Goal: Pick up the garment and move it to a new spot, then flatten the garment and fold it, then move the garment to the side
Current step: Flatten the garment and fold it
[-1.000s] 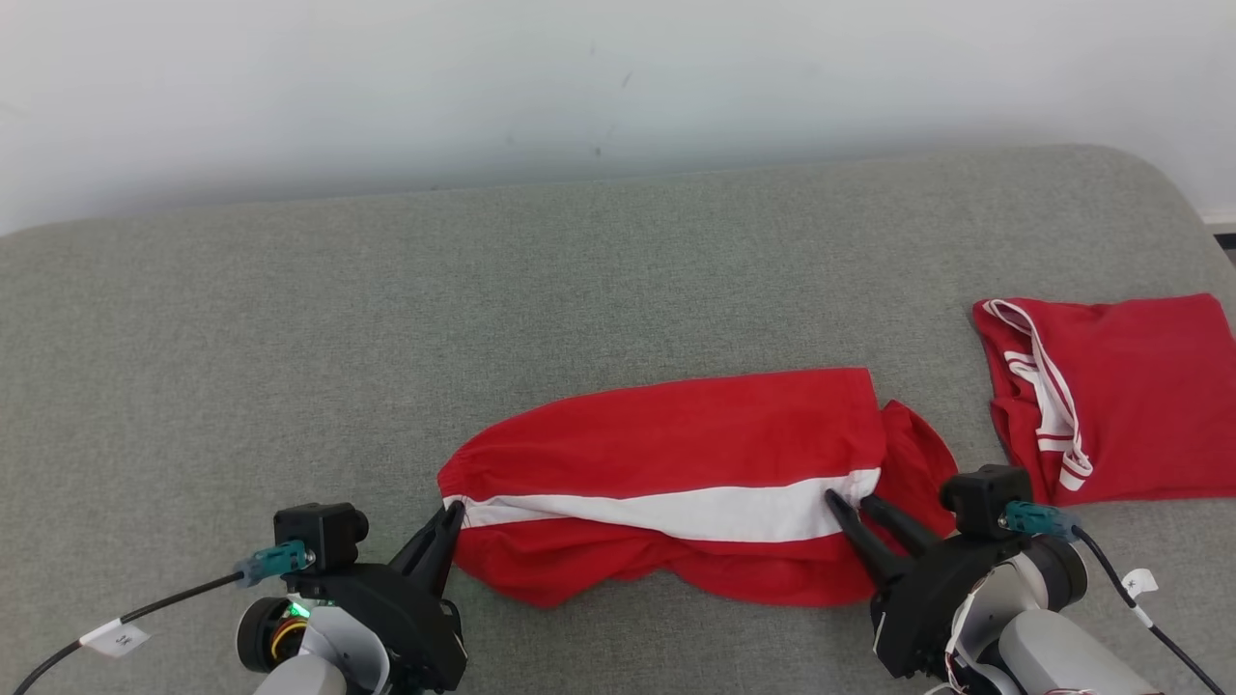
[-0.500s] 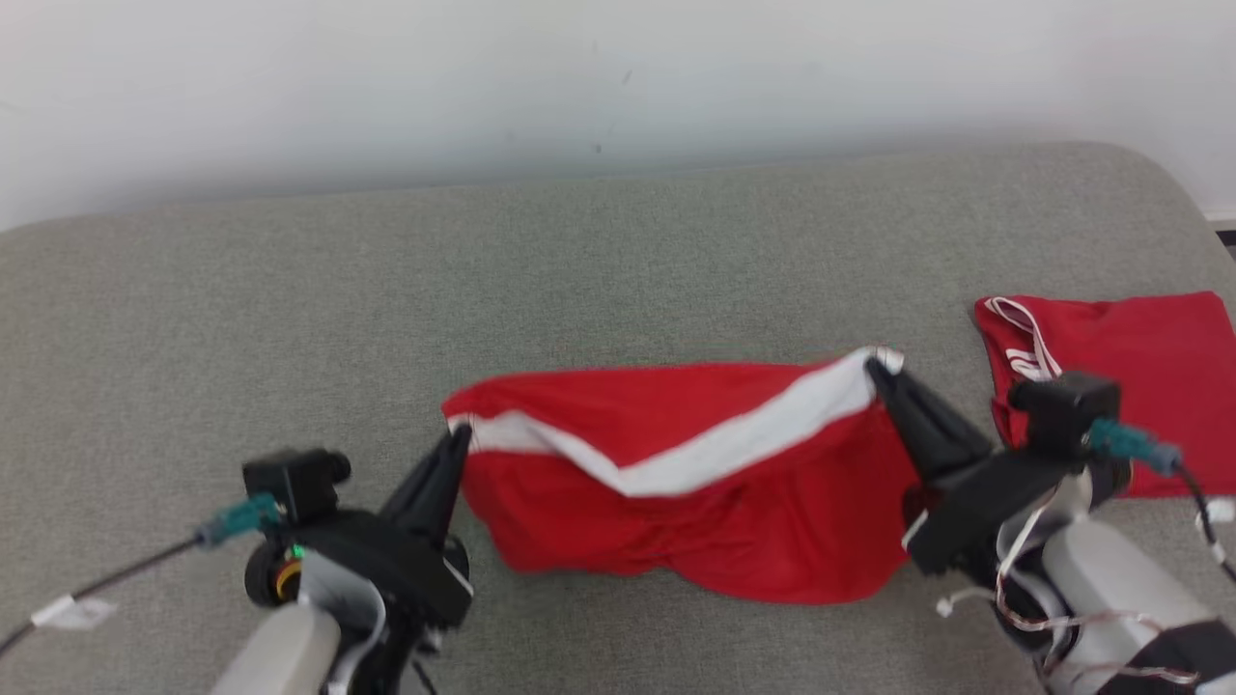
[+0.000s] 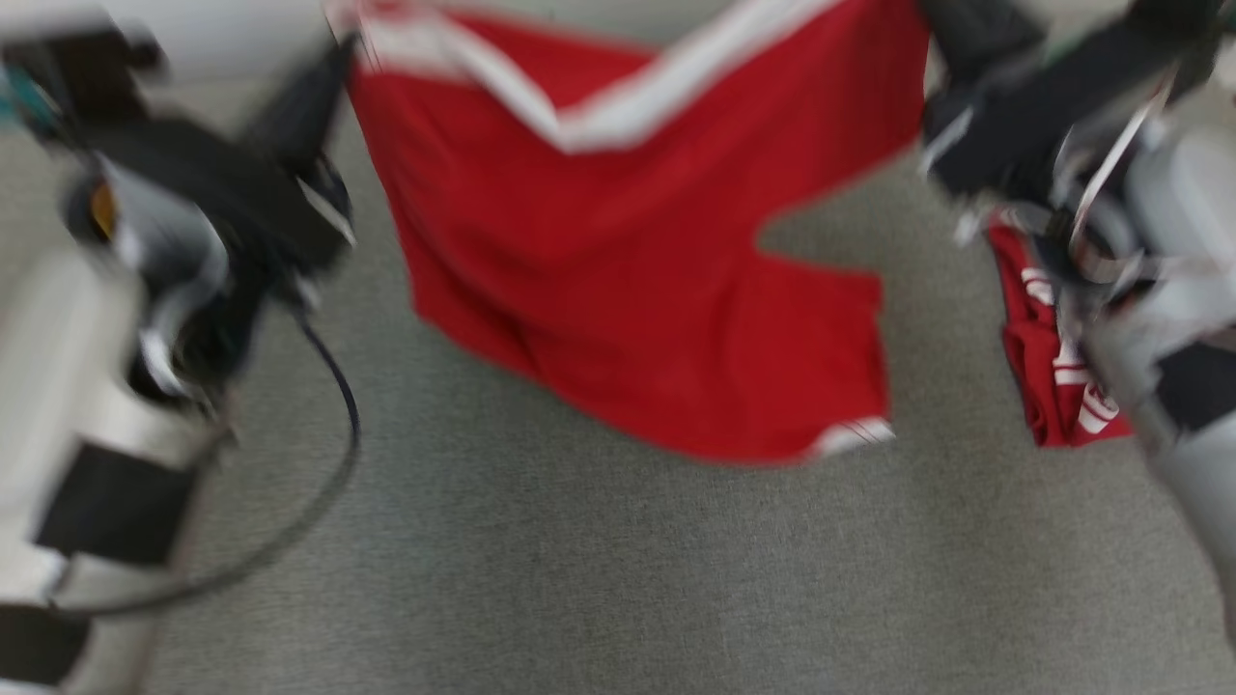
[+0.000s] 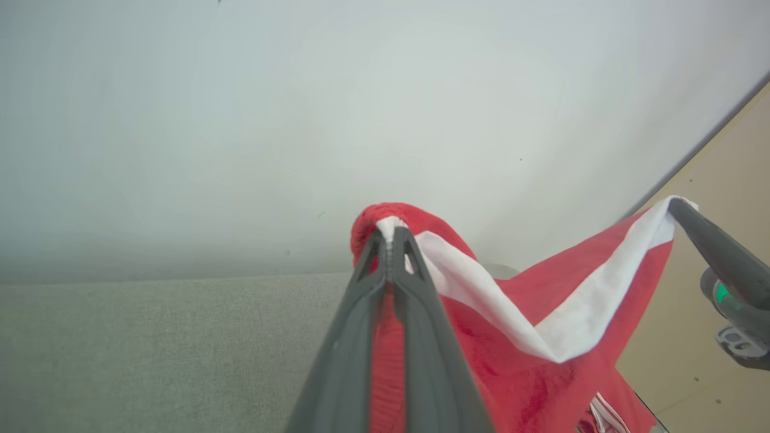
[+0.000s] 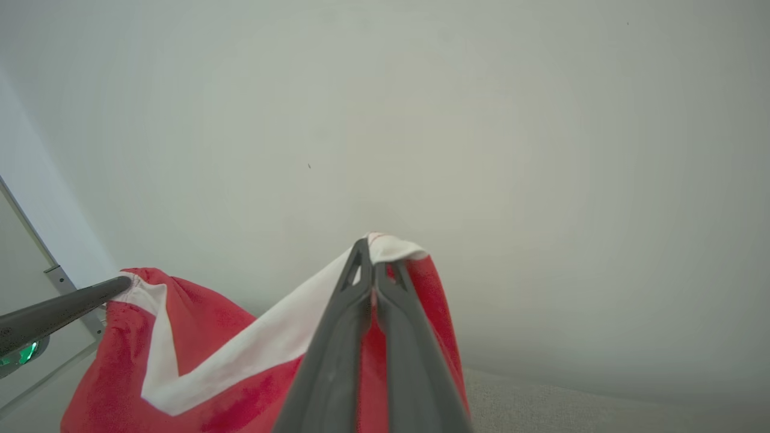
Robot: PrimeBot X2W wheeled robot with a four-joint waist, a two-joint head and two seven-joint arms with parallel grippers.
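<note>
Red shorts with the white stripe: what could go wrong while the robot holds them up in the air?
1. The left tool and right tool each pinch only a small corner of the red shorts with the white stripe, so the cloth might slip out.
2. The stripe sags between them, so the shorts may land wrinkled on the grey padded surface.
3. The second red garment lies close by the right arm and could get dragged.
</note>
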